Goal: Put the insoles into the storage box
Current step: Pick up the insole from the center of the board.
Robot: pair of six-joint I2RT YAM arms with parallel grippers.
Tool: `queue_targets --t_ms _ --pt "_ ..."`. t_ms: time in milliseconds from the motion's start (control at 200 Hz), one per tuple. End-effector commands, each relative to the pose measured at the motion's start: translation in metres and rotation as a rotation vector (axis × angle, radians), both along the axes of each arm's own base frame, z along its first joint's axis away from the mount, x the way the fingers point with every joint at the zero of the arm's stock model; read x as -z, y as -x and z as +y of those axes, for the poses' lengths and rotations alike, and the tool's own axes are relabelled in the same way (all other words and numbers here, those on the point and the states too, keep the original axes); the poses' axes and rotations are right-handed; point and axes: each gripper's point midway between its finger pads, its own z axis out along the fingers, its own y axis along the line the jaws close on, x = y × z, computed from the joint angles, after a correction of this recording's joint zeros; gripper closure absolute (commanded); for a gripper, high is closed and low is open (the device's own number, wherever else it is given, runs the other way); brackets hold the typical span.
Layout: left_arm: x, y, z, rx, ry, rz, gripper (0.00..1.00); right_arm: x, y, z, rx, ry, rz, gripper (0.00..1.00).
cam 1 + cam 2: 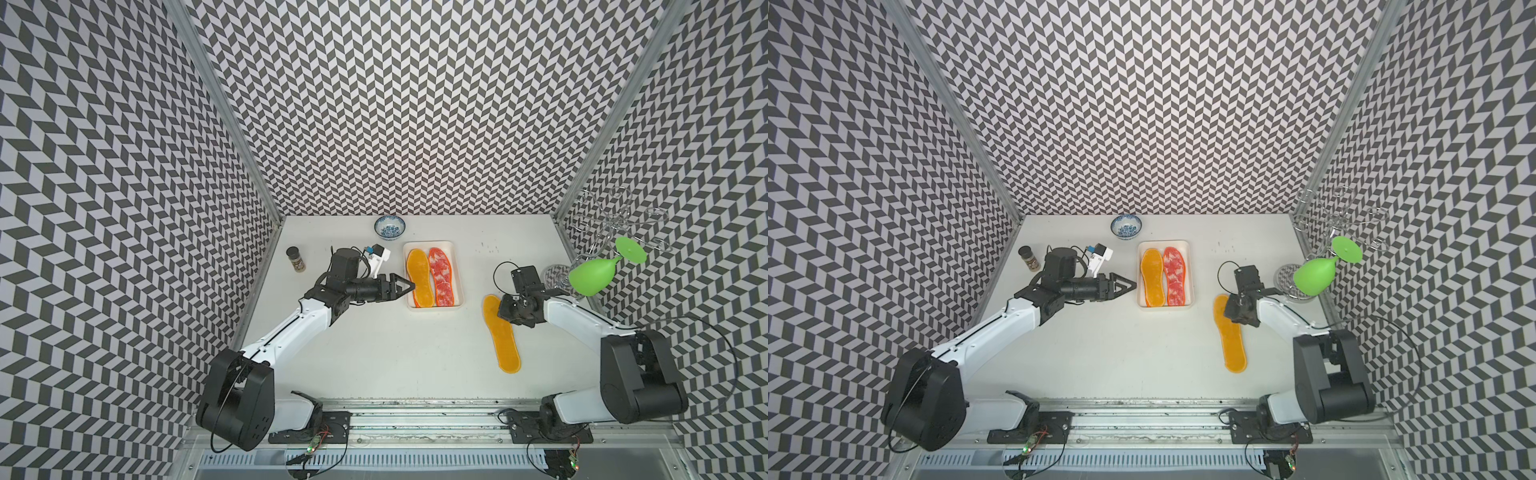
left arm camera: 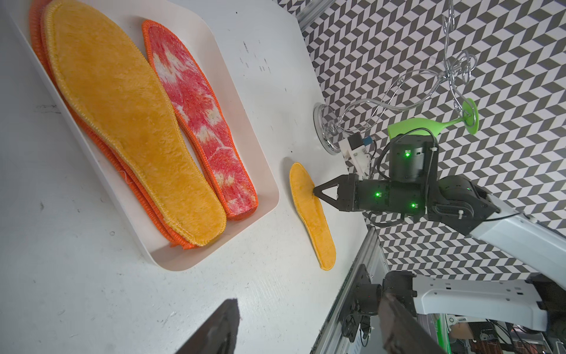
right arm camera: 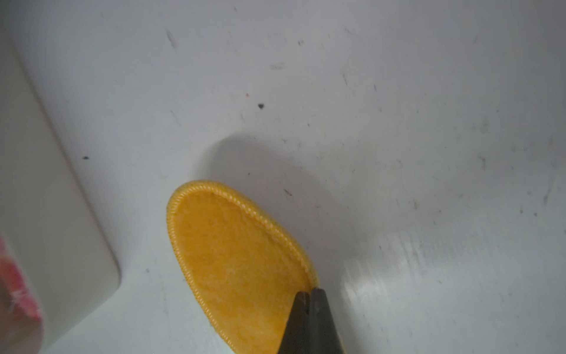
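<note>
The right fingers (image 3: 320, 315) are together, apparently pinching the far edge of the loose insole (image 1: 503, 336); the storage box (image 1: 428, 243) lies leftward, long axes roughly parallel. The left fingers (image 2: 214, 331) stand apart.

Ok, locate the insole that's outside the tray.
In a top view, the loose insole lies on the table right of the storage box, its far end pinched in the right gripper.

Bare tabletop (image 1: 374, 340) (wire rack (image 1: 555, 274) at right)

Yellow insoles (image 1: 419, 277) (image 1: 501, 336): two. Red-and-white insole (image 1: 443, 277): one. Stacked insoles (image 2: 35, 33) beneath: uncounted. Storage box (image 1: 428, 244): one. Bowl (image 1: 389, 227): one. Spice jar (image 1: 296, 258): one. Green glass (image 1: 592, 276): one. Wire rack (image 1: 555, 275): one.
</note>
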Motion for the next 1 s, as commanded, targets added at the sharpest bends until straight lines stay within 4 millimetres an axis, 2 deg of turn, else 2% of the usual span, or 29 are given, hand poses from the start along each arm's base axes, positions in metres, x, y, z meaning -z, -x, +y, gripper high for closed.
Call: queue_targets --t_ms 0,80,165,371,491,646,781,996 --pt "-0.026 -0.004 -0.010 0.012 0.053 -0.063 0.25 -0.045 -0.016 0.011 0.008 -0.082 -0.099 1.00" --pt "-0.029 -0.002 -0.017 0.013 0.067 -0.059 0.26 -0.074 -0.024 0.018 -0.001 -0.127 -0.166 1.00" --pt "-0.032 0.000 -0.026 0.014 0.078 -0.066 0.26 -0.096 -0.029 0.030 -0.028 -0.193 -0.206 1.00" --pt "-0.039 0.009 -0.064 0.047 0.111 -0.077 0.27 -0.147 -0.043 0.059 -0.050 -0.353 -0.301 1.00" --pt "-0.030 0.014 -0.083 0.075 0.118 -0.061 0.28 -0.152 -0.044 0.074 -0.073 -0.420 -0.290 1.00" --pt "-0.029 0.016 -0.102 0.103 0.122 -0.067 0.28 -0.175 -0.046 0.094 -0.088 -0.500 -0.316 1.00" --pt "-0.023 0.010 -0.112 0.110 0.118 -0.069 0.30 -0.188 -0.045 0.109 -0.108 -0.551 -0.319 1.00" --pt "-0.015 0.001 -0.124 0.121 0.097 -0.079 0.30 -0.197 -0.043 0.127 -0.130 -0.609 -0.318 1.00"
